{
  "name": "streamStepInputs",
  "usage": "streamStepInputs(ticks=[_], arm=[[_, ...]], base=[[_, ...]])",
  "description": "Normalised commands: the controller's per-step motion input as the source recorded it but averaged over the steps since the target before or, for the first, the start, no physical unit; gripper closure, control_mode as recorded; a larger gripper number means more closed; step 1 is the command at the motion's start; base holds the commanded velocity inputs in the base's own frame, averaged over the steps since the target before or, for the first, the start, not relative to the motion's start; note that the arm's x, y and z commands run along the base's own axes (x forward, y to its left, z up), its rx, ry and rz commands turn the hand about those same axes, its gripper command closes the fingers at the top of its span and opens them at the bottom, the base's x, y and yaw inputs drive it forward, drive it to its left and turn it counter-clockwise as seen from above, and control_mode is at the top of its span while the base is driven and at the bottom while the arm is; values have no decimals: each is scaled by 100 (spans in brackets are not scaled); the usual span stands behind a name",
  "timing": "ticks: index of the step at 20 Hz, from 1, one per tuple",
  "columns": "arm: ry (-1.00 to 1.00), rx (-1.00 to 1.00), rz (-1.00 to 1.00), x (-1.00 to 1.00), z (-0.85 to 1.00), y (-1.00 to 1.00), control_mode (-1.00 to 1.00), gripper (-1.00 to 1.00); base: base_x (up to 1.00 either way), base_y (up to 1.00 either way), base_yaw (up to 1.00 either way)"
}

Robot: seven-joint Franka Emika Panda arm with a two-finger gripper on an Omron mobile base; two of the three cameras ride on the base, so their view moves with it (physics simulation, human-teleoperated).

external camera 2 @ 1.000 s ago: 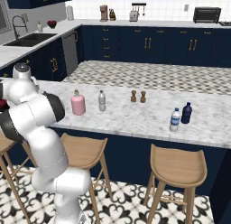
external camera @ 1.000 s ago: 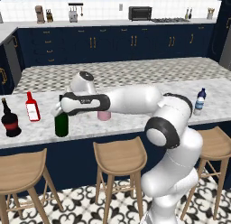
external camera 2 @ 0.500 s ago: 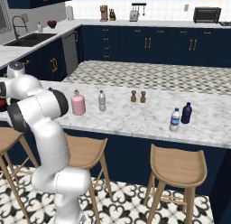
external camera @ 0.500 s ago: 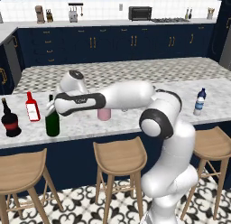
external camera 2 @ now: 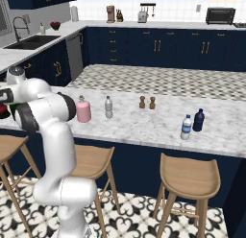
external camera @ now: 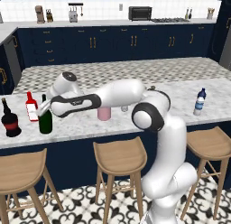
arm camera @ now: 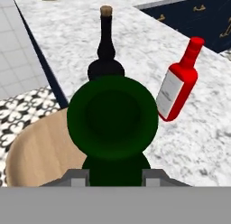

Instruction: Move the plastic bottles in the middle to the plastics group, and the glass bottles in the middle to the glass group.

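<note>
The gripper (external camera: 44, 106) is closed on the neck of the dark green wine bottle (external camera: 45, 121), which is held upright just above the marble surface (external camera: 90, 123) near its front edge, just beside the red bottle (external camera: 31, 107) and near the squat black bottle (external camera: 10, 120). The pink flask (external camera 2: 83, 111) and the small pale plastic bottle (external camera 2: 108, 107) stand near each other in the middle. The blue-capped water bottle (external camera 2: 186, 127) stands well apart on the far side.
</note>
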Motion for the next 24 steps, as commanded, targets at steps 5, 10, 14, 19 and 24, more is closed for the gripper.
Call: streamStepInputs(ticks=[5, 10, 14, 19, 24], arm=[[1, 0, 1, 16, 0, 16, -100, 100], [4, 0, 0, 9, -5, 9, -100, 100], [0, 0, 0, 28, -11, 12, -100, 100], [0, 0, 0, 40, 0, 19, -100, 100], [6, 0, 0, 20, -1, 6, -100, 100]], base=[[0, 0, 0], [0, 0, 0], [0, 0, 0], [0, 0, 0], [0, 0, 0]])
